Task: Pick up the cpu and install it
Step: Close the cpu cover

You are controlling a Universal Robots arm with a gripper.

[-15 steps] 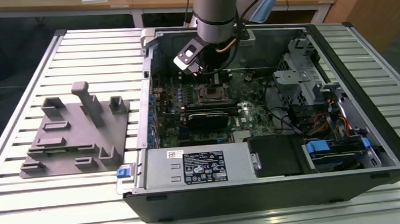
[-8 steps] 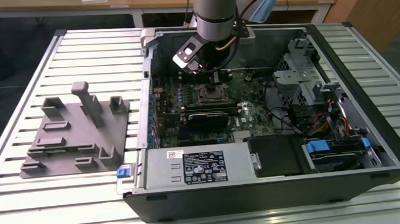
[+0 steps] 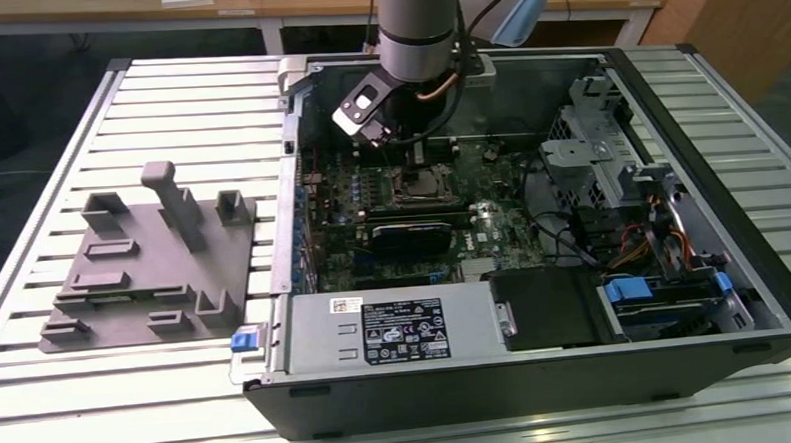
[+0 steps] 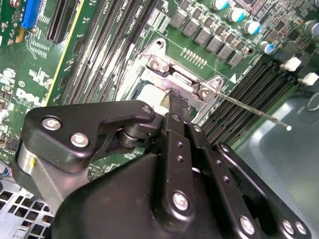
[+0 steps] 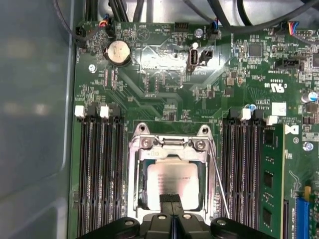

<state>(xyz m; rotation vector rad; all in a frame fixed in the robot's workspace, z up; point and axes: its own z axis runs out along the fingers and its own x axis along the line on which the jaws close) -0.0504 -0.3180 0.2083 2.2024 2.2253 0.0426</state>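
Observation:
The cpu point(image 5: 172, 180) lies flat inside the metal-framed socket point(image 5: 135, 174) on the green motherboard, silvery top up with a pale rim. My gripper point(image 5: 172, 200) hangs right over the cpu's near edge, its two black fingers pressed together with nothing between them. In the second wrist view the fingertips point(image 4: 178, 102) sit at the socket, with a pale corner of the cpu point(image 4: 149, 94) beside them. In the exterior view my gripper point(image 3: 416, 159) reaches down into the open computer case just above the socket point(image 3: 422, 186).
A thin metal socket lever point(image 5: 220, 184) stands free beside the frame. Memory slots flank the socket, and one holds a green module point(image 5: 271, 179). A grey fixture point(image 3: 144, 262) lies on the slatted table to the exterior view's left. A labelled silver box point(image 3: 393, 327) and drive cages point(image 3: 634, 191) crowd the case.

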